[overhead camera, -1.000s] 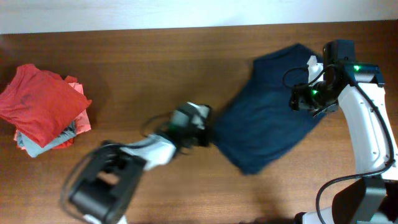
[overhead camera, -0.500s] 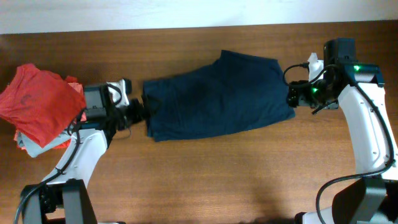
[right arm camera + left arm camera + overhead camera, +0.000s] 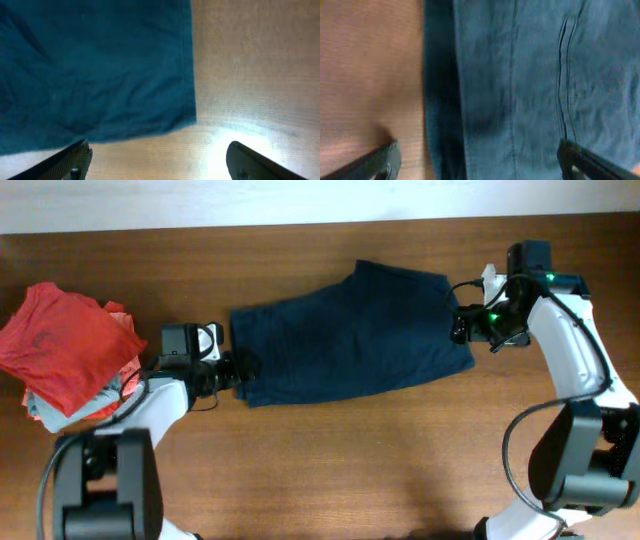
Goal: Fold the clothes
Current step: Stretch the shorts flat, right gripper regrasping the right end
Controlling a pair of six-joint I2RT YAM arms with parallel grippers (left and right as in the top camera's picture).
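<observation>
The clothes [image 3: 350, 335] are one dark navy garment lying spread out flat across the middle of the table, its long side running left to right. My left gripper [image 3: 236, 370] is open at the garment's left end. In the left wrist view the fabric [image 3: 530, 75] lies under the wide-apart fingers [image 3: 385, 161], and nothing is pinched. At the right edge my right gripper [image 3: 462, 328] is open too. The right wrist view shows the garment's corner [image 3: 90, 65] just ahead of that gripper [image 3: 160, 161], which hangs over bare wood.
A pile of red, coral and light blue folded garments [image 3: 70, 355] sits at the table's left edge, close behind the left arm. The brown table [image 3: 350, 470] ends at a pale wall along the back.
The left arm pulled the bunched garment leftward, stretching it flat, then opened its jaws and let go. The right gripper opened wider.
</observation>
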